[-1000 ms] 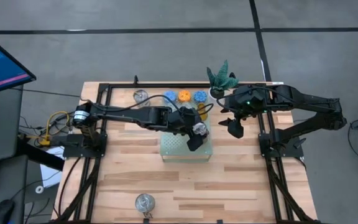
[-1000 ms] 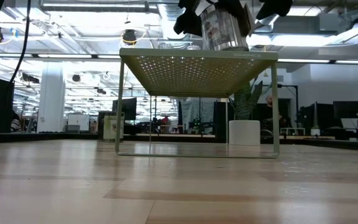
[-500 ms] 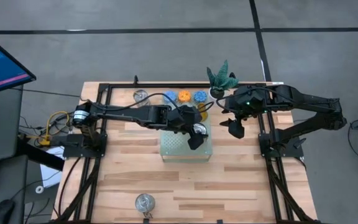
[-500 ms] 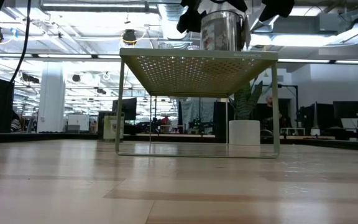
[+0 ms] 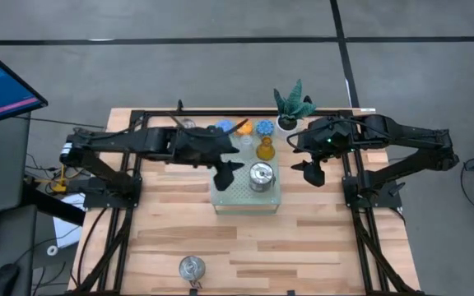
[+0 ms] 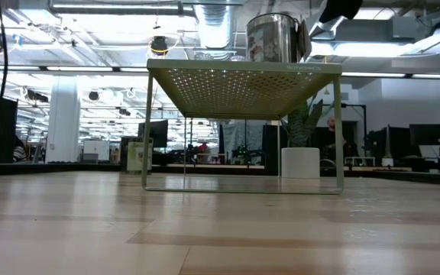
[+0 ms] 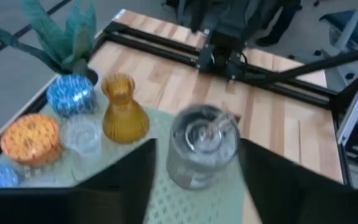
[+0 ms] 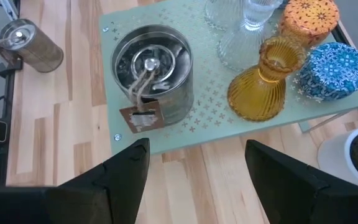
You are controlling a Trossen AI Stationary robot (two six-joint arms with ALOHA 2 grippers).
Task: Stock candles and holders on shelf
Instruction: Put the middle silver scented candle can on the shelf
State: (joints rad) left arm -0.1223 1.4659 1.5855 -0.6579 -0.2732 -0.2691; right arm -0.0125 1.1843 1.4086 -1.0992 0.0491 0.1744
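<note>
From above, a silver tin (image 5: 261, 176) stands on the mint shelf (image 5: 233, 197), with the left tool (image 5: 225, 173) over the shelf's left part, apart from the tin, fingers spread and empty. At desk height, the tin (image 6: 274, 37) sits upright atop the shelf (image 6: 243, 76). Past the right tool (image 8: 194, 180), parted and holding nothing, the tin (image 8: 154, 74) stands on the shelf near the amber cup (image 8: 263, 87).
</note>
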